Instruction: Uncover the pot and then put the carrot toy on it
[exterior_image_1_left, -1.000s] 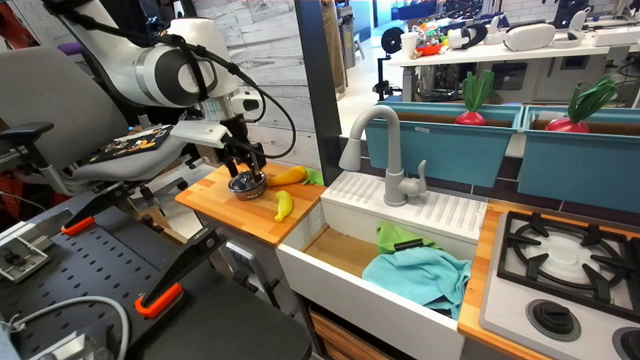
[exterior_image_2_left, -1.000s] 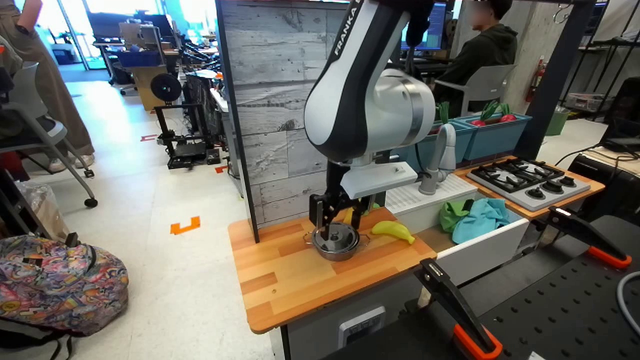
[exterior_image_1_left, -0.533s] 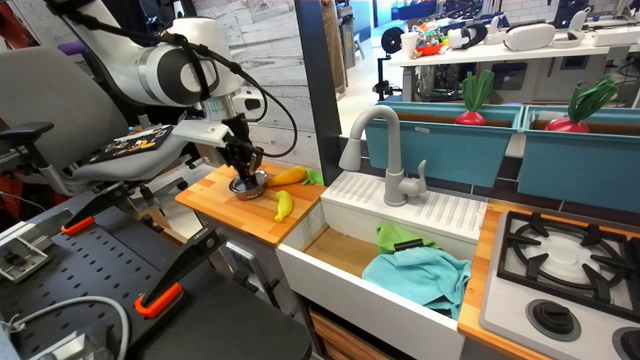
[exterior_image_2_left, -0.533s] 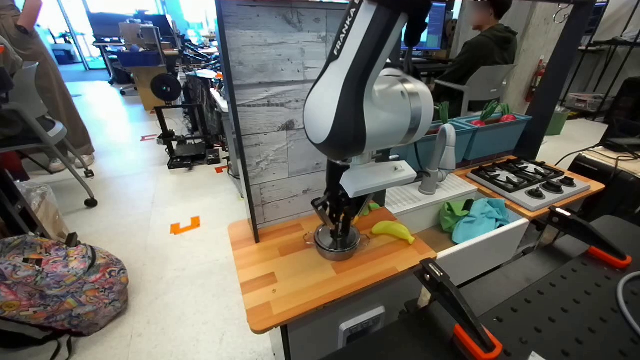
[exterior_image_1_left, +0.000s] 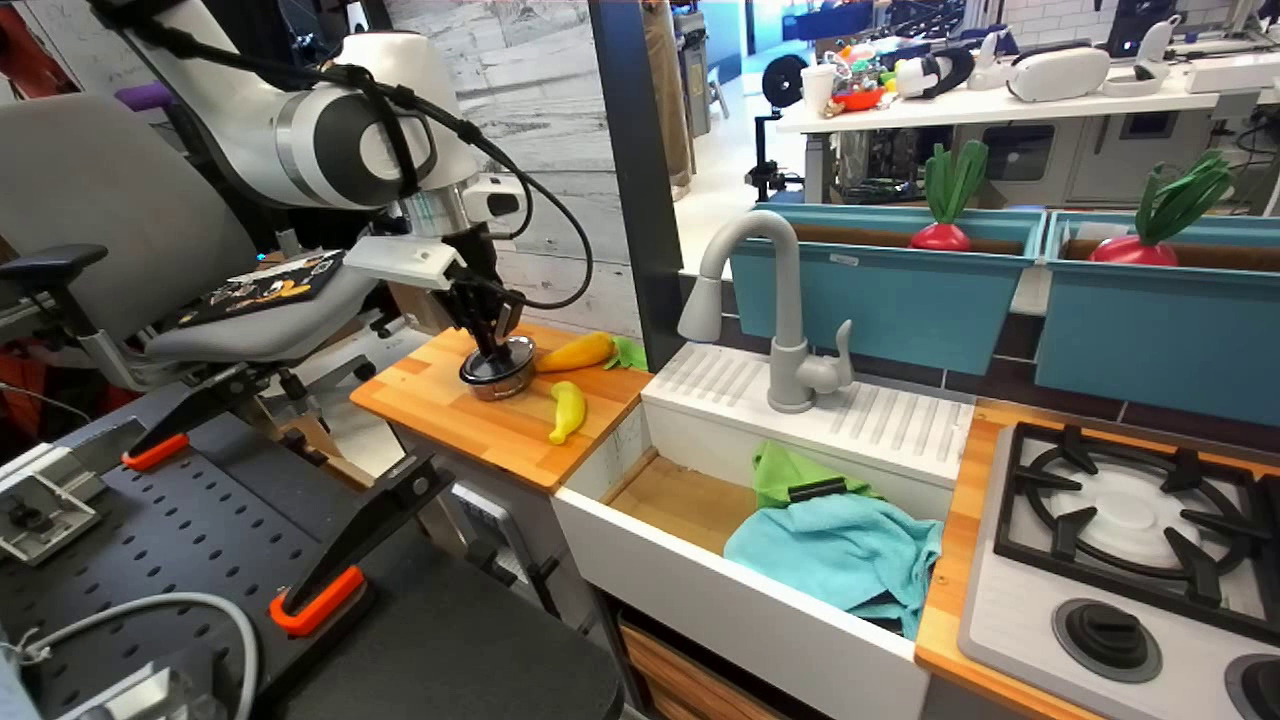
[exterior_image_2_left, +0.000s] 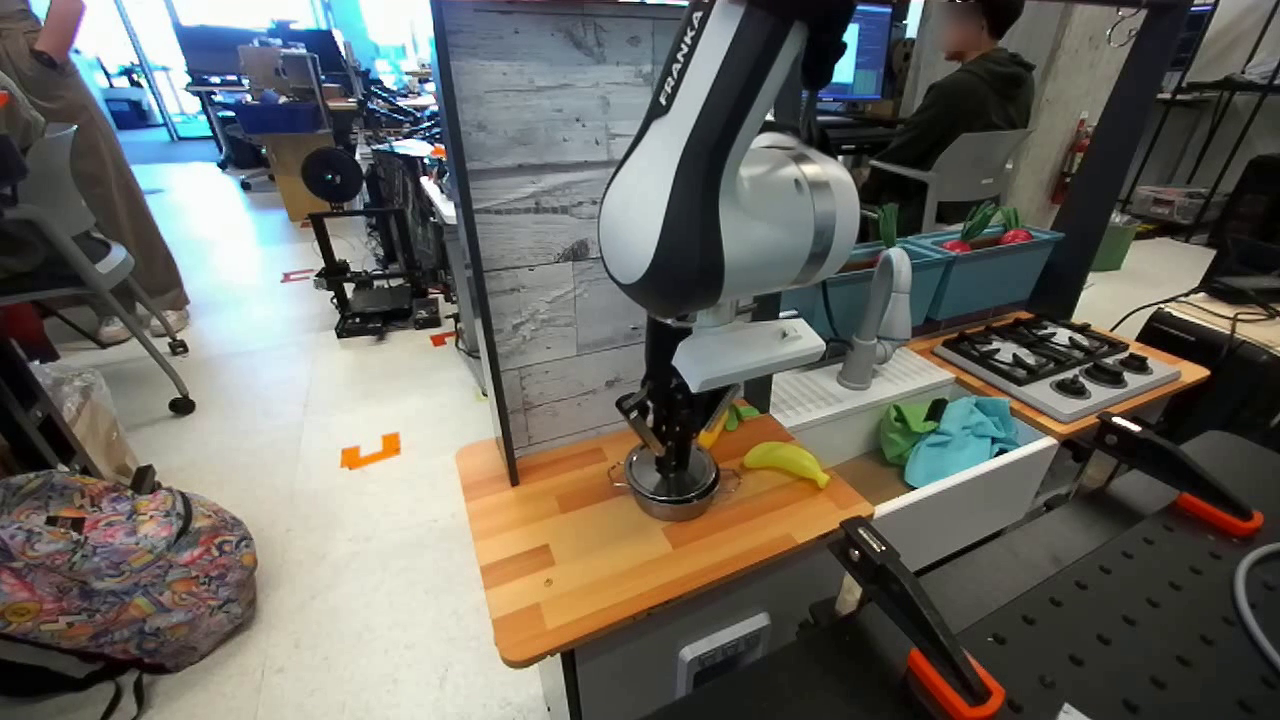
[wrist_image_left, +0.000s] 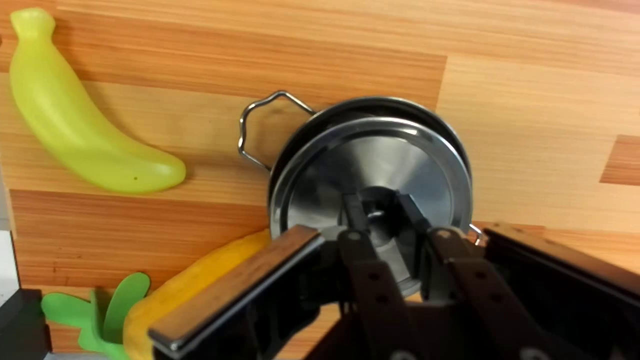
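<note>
The silver pot (wrist_image_left: 385, 101) stands on the wooden counter, a wire handle at its side. Over it is the round metal lid (wrist_image_left: 320, 195), off-centre in the wrist view, so a dark crescent of the pot's inside shows. Whether the lid is slightly raised or just shifted, I cannot tell. My gripper (wrist_image_left: 380, 202) points down from above and is shut on the lid's dark knob, mostly hidden between the fingers. Beside the pot lies the orange carrot toy (exterior_image_1_left: 580, 352) with green leaves, partly covered by my gripper in the wrist view.
A yellow banana toy (wrist_image_left: 75, 125) lies near the pot on the counter (exterior_image_2_left: 570, 560). The grey wood-plank wall (exterior_image_2_left: 560, 330) rises behind. Past the counter's edge are the white sink (exterior_image_1_left: 740, 610) with cloths in it and a grey faucet (exterior_image_1_left: 788, 300).
My jaws came together from wide apart onto the lid's knob. Since then the arm has shifted slightly. The pot, carrot toy and banana toy stay in place.
</note>
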